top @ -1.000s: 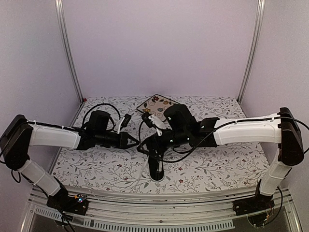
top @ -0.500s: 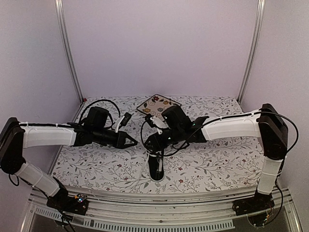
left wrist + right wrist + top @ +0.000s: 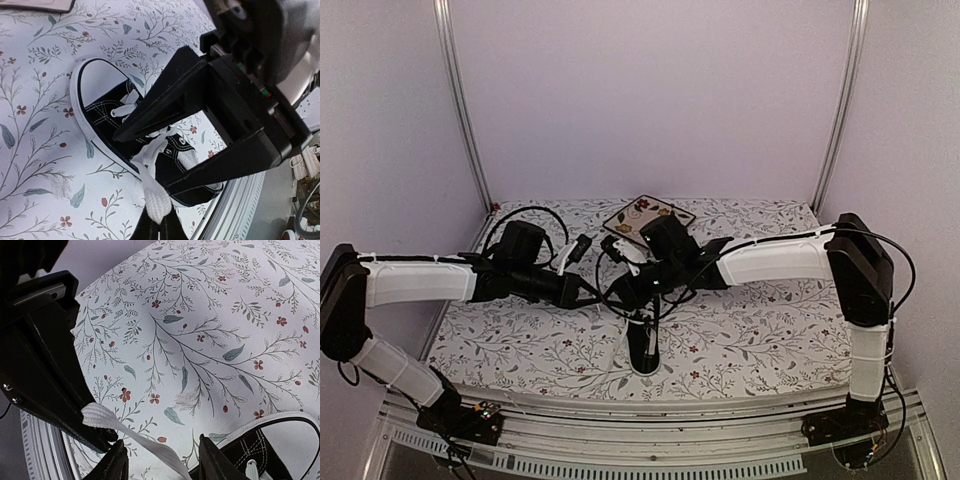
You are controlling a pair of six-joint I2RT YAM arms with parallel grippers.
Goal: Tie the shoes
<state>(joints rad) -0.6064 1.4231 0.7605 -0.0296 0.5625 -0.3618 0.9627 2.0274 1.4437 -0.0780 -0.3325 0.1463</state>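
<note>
The small black sneaker with white toe cap stands at the table's front middle. It also shows in the left wrist view and in the right wrist view. My left gripper is shut on the end of a white lace, pulled up and left from the shoe; its closed tips show in the left wrist view. My right gripper is open just right of it. In the right wrist view the lace runs between the right gripper's spread fingers. Those fingers straddle the lace above the shoe.
A square floral-patterned plate lies at the back middle of the floral tablecloth. The metal front rail runs close to the shoe's heel. Both arms cross low over the table's middle.
My right gripper has moved left toward my left gripper and now has its open fingers around the lace. My left gripper has kept its hold and barely moved.
</note>
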